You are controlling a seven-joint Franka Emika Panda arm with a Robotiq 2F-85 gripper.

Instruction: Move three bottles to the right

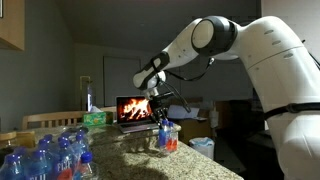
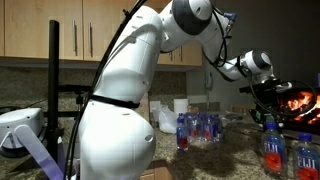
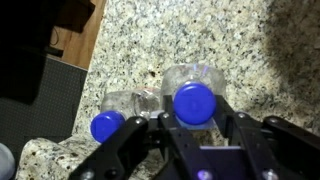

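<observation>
We see gripper jaws narrowed onto water bottle, fingers against both its sides. Blue cap centred between jaws. Bottle upright on granite counter. Second bottle just beside jaws, outside one finger. Bottle cluster well apart from jaws. Laptop beyond jaws.

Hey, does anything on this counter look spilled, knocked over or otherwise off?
Nothing stands out. The clear plastic blue-capped water bottle in the gripper and its neighbour stand upright on the speckled granite counter; no spill shows.
</observation>
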